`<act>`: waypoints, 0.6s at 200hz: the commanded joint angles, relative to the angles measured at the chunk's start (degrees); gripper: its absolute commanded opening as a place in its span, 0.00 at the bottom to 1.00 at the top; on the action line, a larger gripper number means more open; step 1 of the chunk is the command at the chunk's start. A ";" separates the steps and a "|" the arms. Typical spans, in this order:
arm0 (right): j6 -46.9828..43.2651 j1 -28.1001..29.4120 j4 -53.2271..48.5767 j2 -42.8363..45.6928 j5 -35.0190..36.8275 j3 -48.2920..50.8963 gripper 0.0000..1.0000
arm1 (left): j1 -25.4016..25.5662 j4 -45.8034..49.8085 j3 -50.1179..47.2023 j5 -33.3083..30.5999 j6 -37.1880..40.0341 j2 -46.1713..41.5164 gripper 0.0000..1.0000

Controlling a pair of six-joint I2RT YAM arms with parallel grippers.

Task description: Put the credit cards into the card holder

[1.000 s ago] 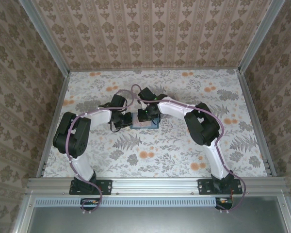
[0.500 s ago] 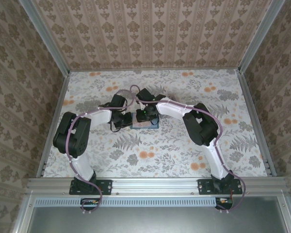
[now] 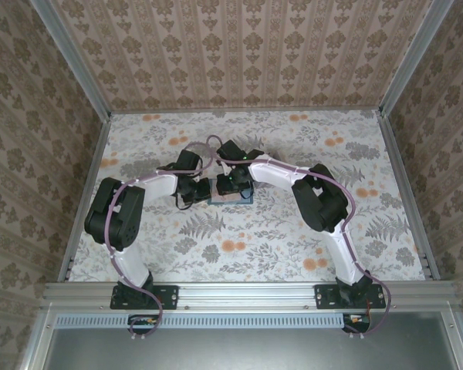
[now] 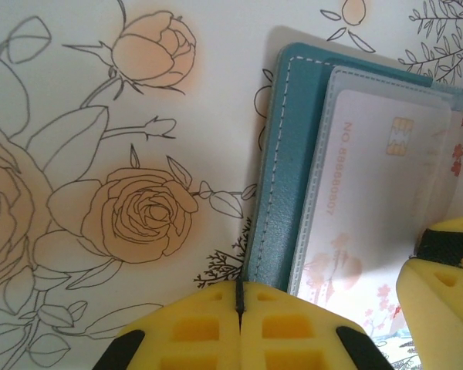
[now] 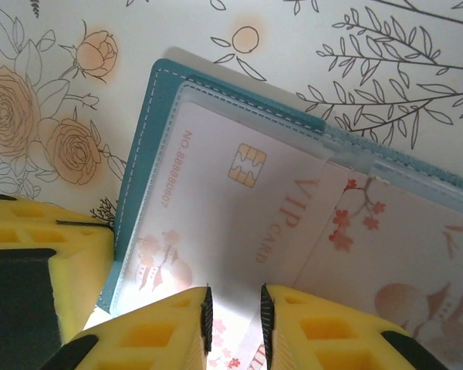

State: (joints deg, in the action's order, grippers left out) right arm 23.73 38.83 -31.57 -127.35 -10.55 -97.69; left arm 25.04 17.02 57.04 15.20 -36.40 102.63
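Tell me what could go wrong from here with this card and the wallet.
1. The white card seems only partly inside the card holder's clear sleeve; the right gripper, jaws narrowly parted at its near edge, could skew or buckle it when pushing.
2. The left gripper, shut, sits on just the holder's edge, so the holder might pivot or slide.

**Open wallet, cards in its sleeves**

We see the teal card holder (image 5: 136,181) lying open on the flowered tablecloth (image 5: 309,54). Under its clear sleeve sits a pale credit card (image 5: 239,208) with a gold chip and "VIP CARD" lettering. Beside it, to the right, is a second card (image 5: 401,254) printed with red blossoms. The right gripper (image 5: 234,312) has its yellow fingers slightly apart, with pale card showing in the gap. The left gripper (image 5: 54,235) touches the holder's left edge.
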 commanded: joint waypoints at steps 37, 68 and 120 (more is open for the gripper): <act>-1.92 -1.86 -3.15 5.14 3.74 4.27 0.26 | 1.48 0.12 -4.04 0.61 -0.05 6.05 0.05; -2.10 -2.59 -3.57 6.98 3.42 4.73 0.27 | 1.43 0.36 -3.26 0.78 -0.02 6.07 0.05; -0.74 -4.36 -2.69 9.80 1.23 9.72 0.27 | 1.44 1.07 -2.43 1.12 0.35 5.74 0.06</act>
State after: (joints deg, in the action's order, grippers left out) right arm 22.55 35.20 -32.88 -120.11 -8.27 -90.67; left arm 25.04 16.53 56.73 15.20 -36.38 102.63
